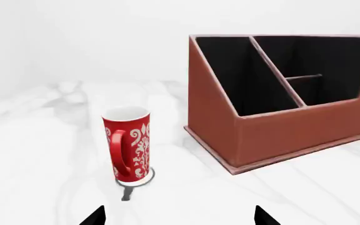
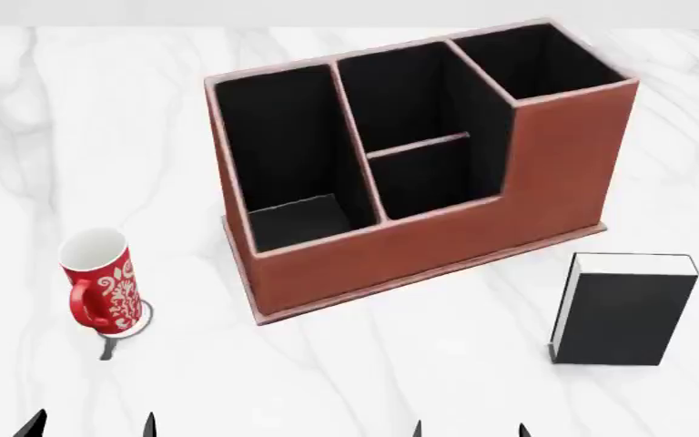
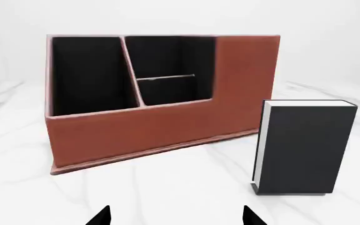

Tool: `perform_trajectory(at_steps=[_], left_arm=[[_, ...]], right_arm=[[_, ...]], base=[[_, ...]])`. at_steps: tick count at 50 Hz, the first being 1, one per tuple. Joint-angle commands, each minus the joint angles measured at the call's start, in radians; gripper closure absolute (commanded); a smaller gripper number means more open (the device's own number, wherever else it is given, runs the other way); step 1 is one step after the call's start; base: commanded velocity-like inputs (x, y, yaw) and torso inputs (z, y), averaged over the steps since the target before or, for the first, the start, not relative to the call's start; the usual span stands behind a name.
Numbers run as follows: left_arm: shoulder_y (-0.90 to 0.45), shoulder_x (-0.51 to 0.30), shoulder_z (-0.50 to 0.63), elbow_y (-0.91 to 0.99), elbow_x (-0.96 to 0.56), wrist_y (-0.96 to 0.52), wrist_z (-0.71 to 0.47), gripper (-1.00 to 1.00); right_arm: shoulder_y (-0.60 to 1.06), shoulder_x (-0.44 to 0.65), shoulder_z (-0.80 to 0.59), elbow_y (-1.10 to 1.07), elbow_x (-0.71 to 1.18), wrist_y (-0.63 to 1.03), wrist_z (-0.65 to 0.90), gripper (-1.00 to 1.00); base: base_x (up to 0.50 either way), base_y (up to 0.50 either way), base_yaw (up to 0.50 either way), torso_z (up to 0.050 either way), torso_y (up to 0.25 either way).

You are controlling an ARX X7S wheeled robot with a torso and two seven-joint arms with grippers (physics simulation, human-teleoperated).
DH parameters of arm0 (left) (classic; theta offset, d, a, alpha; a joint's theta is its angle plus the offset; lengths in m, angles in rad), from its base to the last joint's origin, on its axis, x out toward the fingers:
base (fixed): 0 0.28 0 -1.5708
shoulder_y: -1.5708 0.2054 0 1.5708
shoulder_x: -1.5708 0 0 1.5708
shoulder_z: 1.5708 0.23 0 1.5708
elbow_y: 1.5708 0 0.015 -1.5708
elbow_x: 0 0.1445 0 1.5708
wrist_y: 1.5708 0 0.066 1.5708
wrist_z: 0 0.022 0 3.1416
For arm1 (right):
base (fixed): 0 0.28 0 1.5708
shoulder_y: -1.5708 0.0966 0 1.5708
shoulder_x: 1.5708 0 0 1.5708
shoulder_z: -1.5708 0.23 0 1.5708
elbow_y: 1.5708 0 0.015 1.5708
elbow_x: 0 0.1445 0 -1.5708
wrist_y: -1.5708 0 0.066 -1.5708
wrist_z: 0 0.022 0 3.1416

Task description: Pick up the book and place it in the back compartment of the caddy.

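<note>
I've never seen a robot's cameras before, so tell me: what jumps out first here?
The big reddish-brown caddy with black-lined compartments fills the middle of the white marble table. A black book stands upright in front of it at the right, apart from it. A red-and-white mug stands alone at the left.

book and caddy on the marble

the book (image 2: 623, 309) stands upright on the white marble surface, plain black cover facing forward, white page edges along its top and left side. it sits just beside the caddy (image 2: 447, 241), near its tall front-right corner, not touching. the caddy is reddish-brown with black lining, four open compartments and a stepped front wall.
</note>
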Motion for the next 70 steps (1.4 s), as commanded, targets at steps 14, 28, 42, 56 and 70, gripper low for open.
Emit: perform_trajectory(at_steps=[14,28,42,56,70], left_arm=[[0.015,-0.052,0.065,-0.005,-0.032,0.094,-0.069,-1.0],[0.03,-0.069,0.089,-0.019,0.011,0.218,-0.146,-1.0],[0.081,-0.085,0.092,-0.007,0.05,0.476,-0.22,-1.0],[0.117,-0.101,0.096,0.008,0.064,0.615,-0.273,-1.0],[0.143,-0.117,0.108,0.015,0.085,0.731,-0.309,-1.0]], right_arm=[[0.006,0.05,-0.072,0.025,0.046,-0.031,0.053,-1.0],[-0.017,0.07,-0.101,0.005,0.059,-0.114,0.078,-1.0],[-0.103,0.086,-0.085,-0.086,0.088,-0.377,0.124,-1.0],[-0.124,0.094,-0.074,-0.098,0.106,-0.461,0.161,-1.0],[-0.157,0.101,-0.073,-0.103,0.097,-0.601,0.195,-1.0]], base=[[0.0,0.0,0.0,0.0,0.0],[0.0,0.0,0.0,0.0,0.0],[0.0,0.0,0.0,0.0,0.0],[0.0,0.0,0.0,0.0,0.0],[0.0,0.0,0.0,0.0,0.0]])
